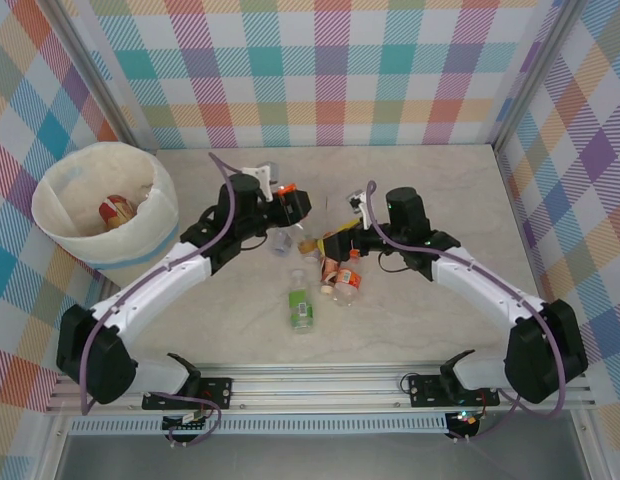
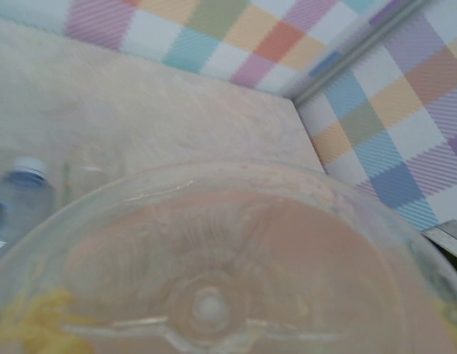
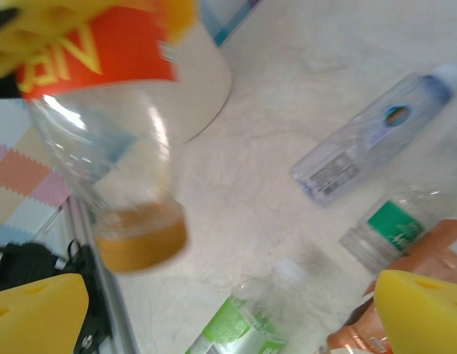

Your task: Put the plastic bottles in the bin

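Progress early: one bottle (image 1: 115,210) lies in bin (image 1: 50,200), far left. Left gripper (image 1: 293,205) looks clamped on orange-label bottle (image 3: 103,140) at mid-table, not yet binned. Right gripper (image 3: 232,310) fingers wide apart, empty. Several loose bottles (image 1: 302,308) lie near centre, all to do.

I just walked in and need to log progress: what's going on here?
Two robot arms are moving plastic bottles into the white bin. The left gripper holds an orange-labelled bottle above the table, and the right gripper hangs wide open close by. In the bin lies one bottle; several others, including a green-labelled bottle, lie on the table.
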